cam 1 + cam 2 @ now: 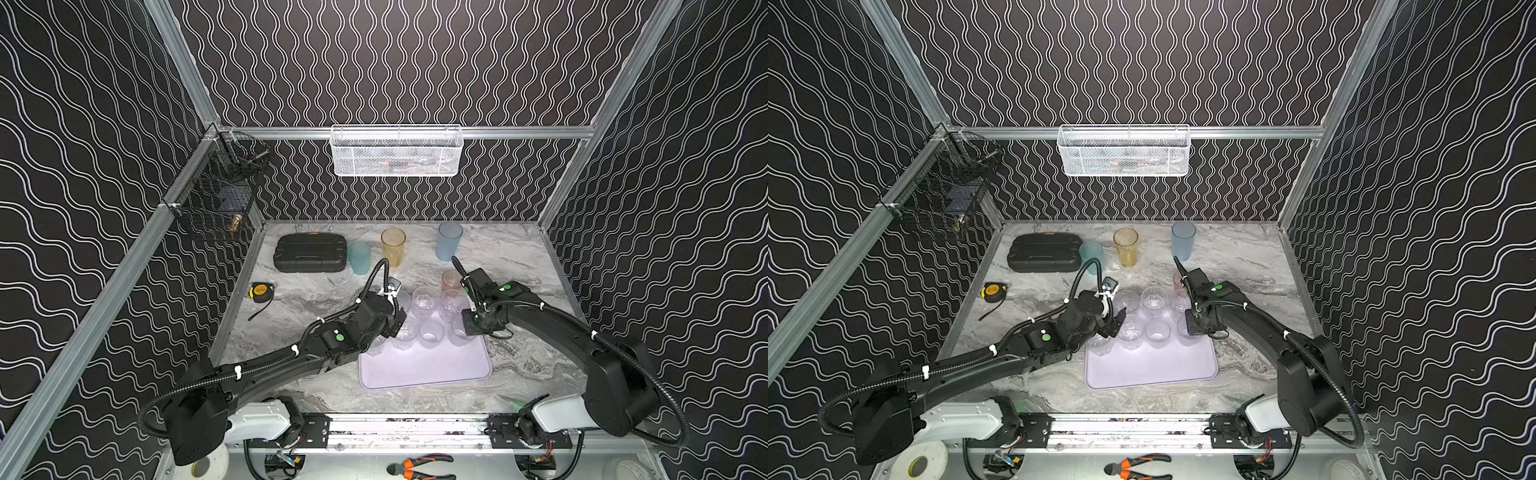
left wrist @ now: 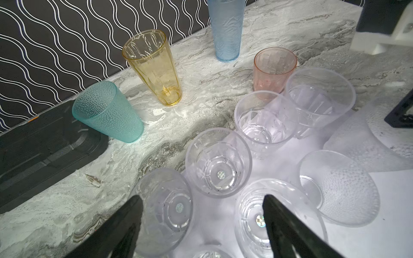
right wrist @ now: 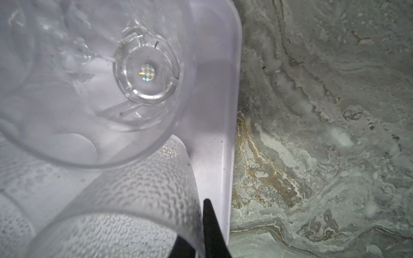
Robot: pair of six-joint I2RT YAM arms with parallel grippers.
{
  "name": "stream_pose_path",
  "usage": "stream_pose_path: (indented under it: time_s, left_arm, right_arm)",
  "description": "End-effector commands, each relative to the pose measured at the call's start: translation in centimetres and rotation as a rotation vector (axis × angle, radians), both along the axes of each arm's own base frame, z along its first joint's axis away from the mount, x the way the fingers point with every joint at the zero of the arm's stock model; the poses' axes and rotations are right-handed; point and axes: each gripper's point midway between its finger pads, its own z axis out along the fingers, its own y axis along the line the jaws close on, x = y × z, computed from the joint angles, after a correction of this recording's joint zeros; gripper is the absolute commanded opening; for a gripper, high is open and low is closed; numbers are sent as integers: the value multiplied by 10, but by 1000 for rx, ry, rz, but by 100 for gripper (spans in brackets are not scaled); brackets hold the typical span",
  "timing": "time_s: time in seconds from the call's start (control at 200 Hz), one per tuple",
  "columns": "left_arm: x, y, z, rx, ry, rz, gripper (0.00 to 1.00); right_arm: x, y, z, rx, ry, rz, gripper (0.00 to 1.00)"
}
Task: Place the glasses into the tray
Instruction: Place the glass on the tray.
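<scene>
1. The left gripper [image 2: 201,198] is hanging with its jaws spread wide, holding nothing. A clear tumbler [image 2: 166,210] is sitting just inside one jaw at the corner of the tray [image 1: 424,370]. A second clear tumbler [image 2: 250,214] is lying partly under the opposite jaw.
2. The right gripper [image 3: 194,223] is pinching shut on the thin wall of the frosted tumbler [image 3: 134,196], one jaw inside the mouth and one outside, just beside the tray's rim.
3. Beyond the left jaws, off the tray, the teal tumbler [image 2: 107,111], amber tumbler [image 2: 154,67], blue tumbler [image 2: 226,29] and pink tumbler [image 2: 273,69] are standing.
4. Judgement: the tumblers are looking light, stiff and slick. The tall ones are likely tipping easily, so a rim-wall pinch is seeming safest.
5. The frosted tumbler's base is hiding from view, so whether it is resting or lifted cannot be told. The left arm is covering some clear glasses in both top views.
</scene>
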Motion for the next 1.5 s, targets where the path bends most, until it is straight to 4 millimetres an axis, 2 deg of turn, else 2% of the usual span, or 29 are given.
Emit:
stream_pose_path:
  time_s: [0.0, 0.225, 0.385, 0.556, 0.726, 0.886, 1.131, 1.256, 1.421, 1.497]
  left_arm:
    - [3, 0, 2, -8, -14, 12, 88]
    - [5, -1, 3, 3, -23, 7, 88]
    - [5, -1, 1, 8, -24, 7, 88]
    - [7, -3, 4, 7, -32, 6, 88]
    - [6, -1, 5, 16, -37, 7, 89]
    - [8, 3, 11, 28, -60, 17, 89]
    - [10, 11, 21, 30, -89, 27, 90]
    - [16, 27, 31, 7, -104, 67, 89]
    - [33, 80, 45, -62, -102, 229, 88]
    - [41, 104, 45, -123, -60, 301, 88]
  right_arm:
    - [7, -1, -3, -30, -9, 20, 0]
    - [10, 1, -5, -35, 3, 32, 5]
    - [13, 3, 1, -36, 9, 40, 17]
    - [19, 8, 15, -15, -17, 51, 30]
    - [23, 15, 36, 6, -32, 94, 38]
    - [30, 19, 66, 18, -70, 125, 44]
    - [61, 31, 122, 81, -229, 107, 49]
    - [85, 43, 146, 146, -329, 73, 50]
    - [113, 68, 163, 268, -403, 48, 50]
    - [130, 76, 173, 302, -451, 22, 50]
